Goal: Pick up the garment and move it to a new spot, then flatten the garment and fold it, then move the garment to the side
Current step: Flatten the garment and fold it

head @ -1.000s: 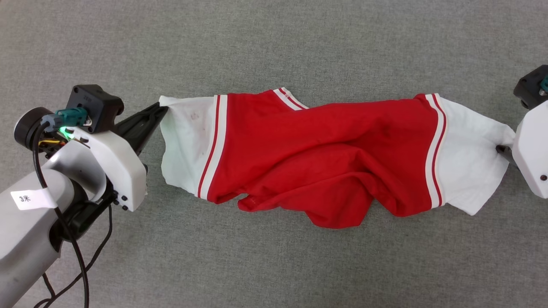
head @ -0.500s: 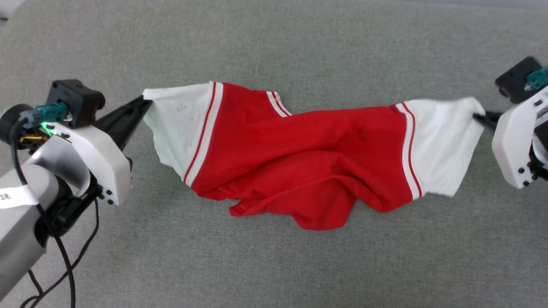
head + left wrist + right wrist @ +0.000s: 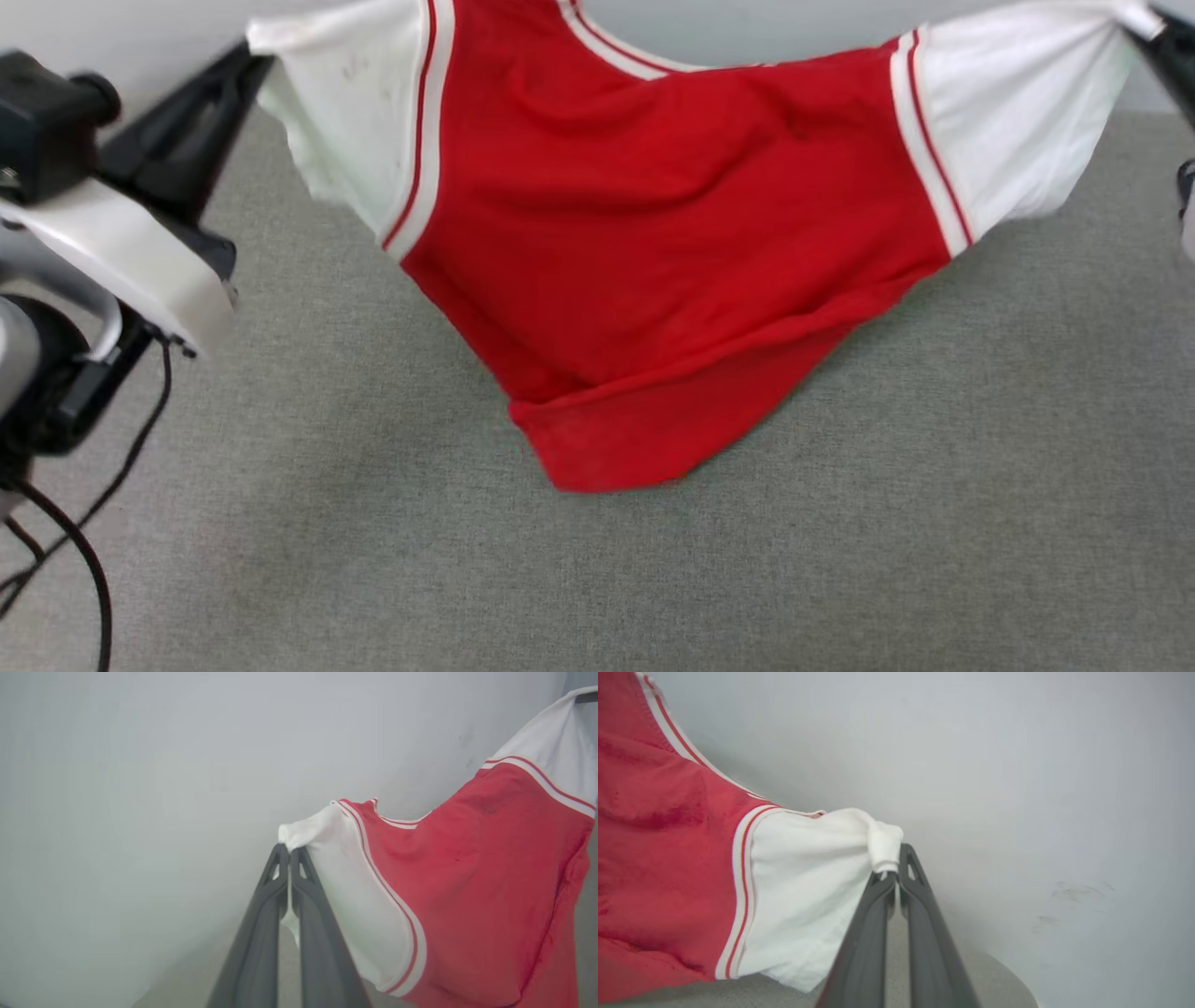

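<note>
- Two sleeve tips carry the garment (image 3: 672, 233): my left gripper (image 3: 288, 853) is clamped on one white cuff, my right gripper (image 3: 896, 870) on the other.
- It hangs spread between them above the grey surface (image 3: 840, 541).
- Light, limp jersey, I judge; it sags mid-span, so the cuffs are good holds.

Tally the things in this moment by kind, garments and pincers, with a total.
garment: 1, red with white sleeves, lifted and hanging between the two pincers
pincers: 2, left pincer and right pincer, each shut on the garment
total: 3
</note>
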{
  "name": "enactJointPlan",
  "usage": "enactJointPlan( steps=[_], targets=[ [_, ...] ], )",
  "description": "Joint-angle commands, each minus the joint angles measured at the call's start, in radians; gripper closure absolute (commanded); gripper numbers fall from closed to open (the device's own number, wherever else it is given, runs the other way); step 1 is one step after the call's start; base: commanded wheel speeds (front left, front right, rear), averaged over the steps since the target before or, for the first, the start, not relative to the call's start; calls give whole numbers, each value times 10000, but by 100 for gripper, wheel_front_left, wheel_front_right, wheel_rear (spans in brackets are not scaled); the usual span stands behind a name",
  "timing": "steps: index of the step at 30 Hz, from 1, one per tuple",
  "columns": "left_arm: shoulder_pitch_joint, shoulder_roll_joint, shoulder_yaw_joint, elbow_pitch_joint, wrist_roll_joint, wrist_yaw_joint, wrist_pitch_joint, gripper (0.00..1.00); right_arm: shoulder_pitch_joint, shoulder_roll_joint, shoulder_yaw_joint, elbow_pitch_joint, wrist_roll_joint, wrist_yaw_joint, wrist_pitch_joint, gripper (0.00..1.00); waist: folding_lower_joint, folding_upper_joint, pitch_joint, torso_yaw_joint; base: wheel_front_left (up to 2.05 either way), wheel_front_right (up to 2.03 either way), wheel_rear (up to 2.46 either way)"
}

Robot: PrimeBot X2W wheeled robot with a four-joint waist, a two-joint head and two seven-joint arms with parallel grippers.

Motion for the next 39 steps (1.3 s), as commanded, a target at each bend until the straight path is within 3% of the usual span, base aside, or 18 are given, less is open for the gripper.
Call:
enactJointPlan(
  steps=[1,10,19,30,39],
  targets=[
    [-273,46,175,-205,72,121,-68,100,-174,112,-280,-154,-124,-11,-139,100,0,0,-133,-68,0,0,0],
    [-1610,111,869,-983,180,299,247,100,-326,484,-1920,-1198,-880,-11,-126,100,0,0,-246,-136,0,0,0],
    [-3328,-373,1317,-307,191,-187,603,100,-1736,768,-2489,-1643,-1619,-11,443,100,0,0,858,-204,0,0,0],
    [-6996,-1658,1772,2094,797,-1162,619,100,-6421,1429,-2135,296,-2966,-11,165,100,0,0,3222,-192,0,0,0],
    [-9367,-2371,2039,3909,1057,-1830,344,100,-9624,2012,-1570,2369,-3841,-12,-830,100,0,0,4218,-230,0,0,0]
  ],
)
